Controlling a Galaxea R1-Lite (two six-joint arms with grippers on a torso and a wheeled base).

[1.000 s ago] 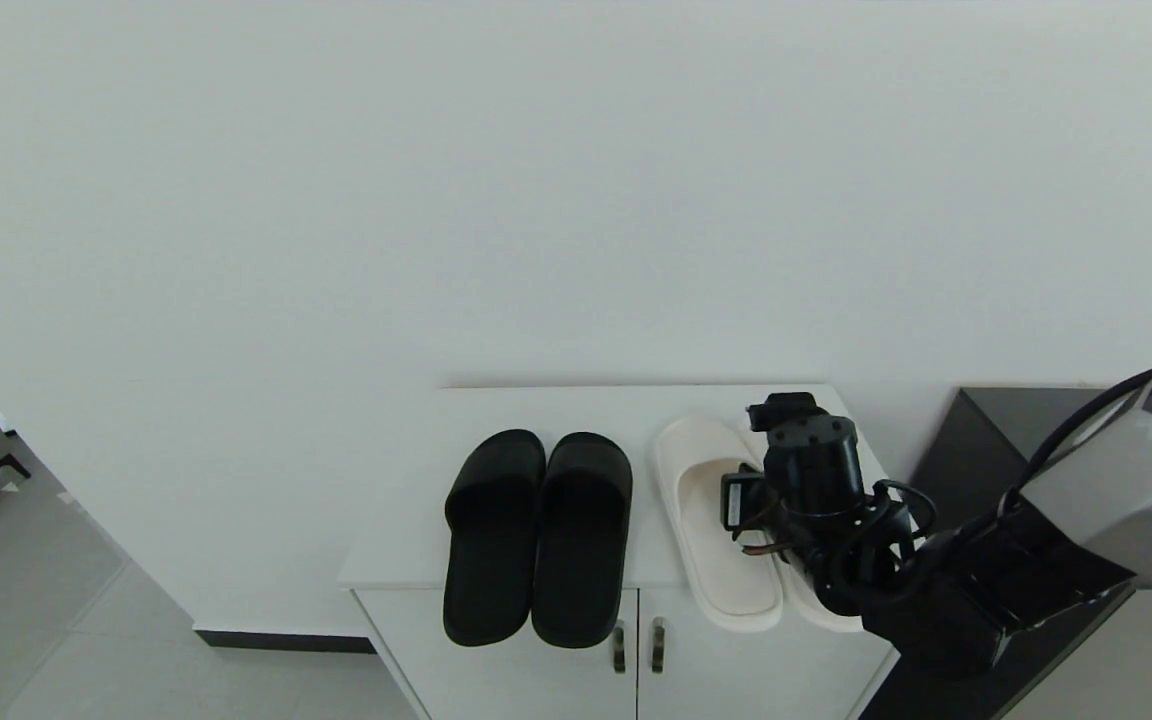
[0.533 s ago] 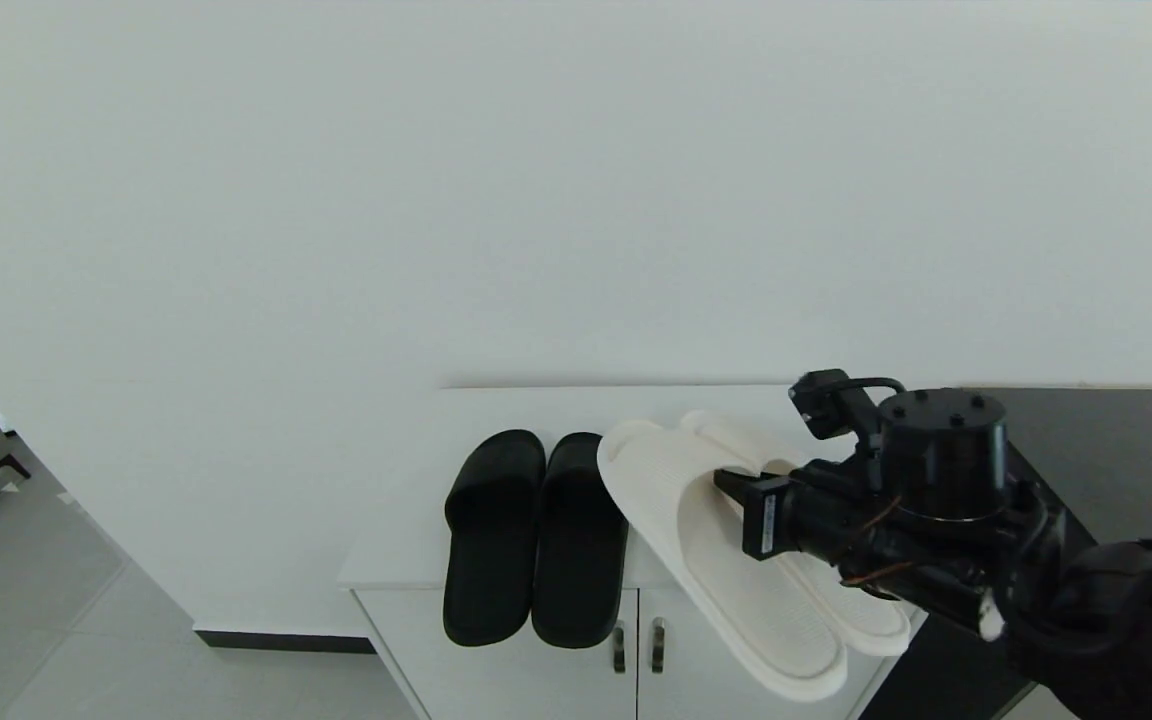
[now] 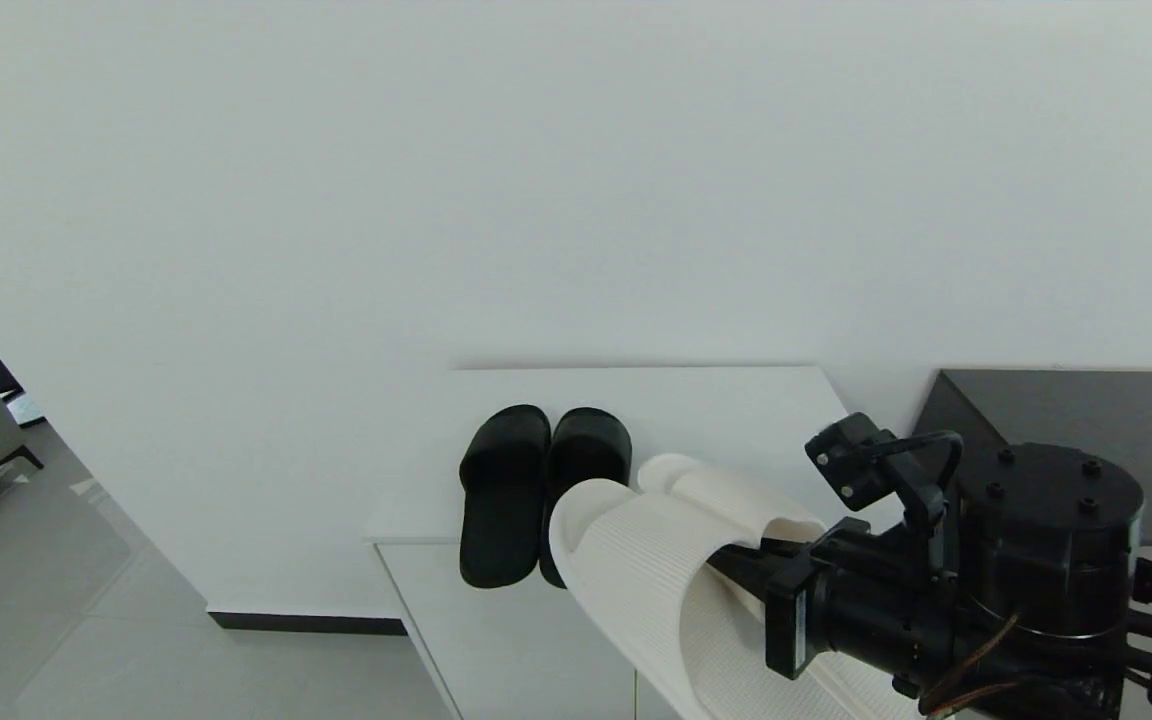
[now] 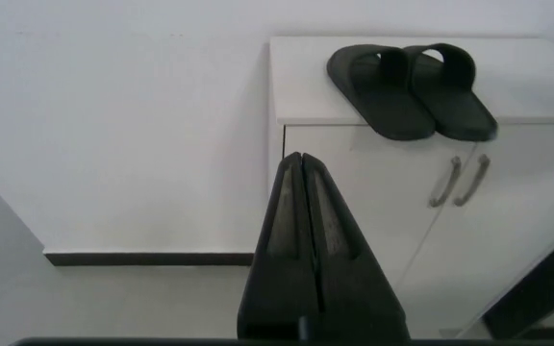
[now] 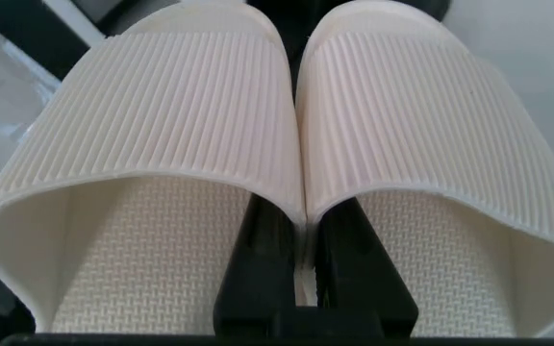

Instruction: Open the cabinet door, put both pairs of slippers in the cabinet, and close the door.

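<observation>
A white cabinet (image 3: pixel 726 400) is set against a white wall (image 3: pixel 536 200) and stands on a grey tiled floor (image 3: pixel 76 640). Its flat top is seen bare along the back and on the right. A pair of black slippers (image 3: pixel 536 480) is laid directly on the cabinet's top, left of its middle. The two are placed side by side and touching, with their toes toward the wall. Their heels are carried slightly past the cabinet's front edge. Below that edge, two doors (image 4: pixel 354 192) are kept closed, and two slim handles (image 4: pixel 455 181) are mounted beside the middle seam.
</observation>
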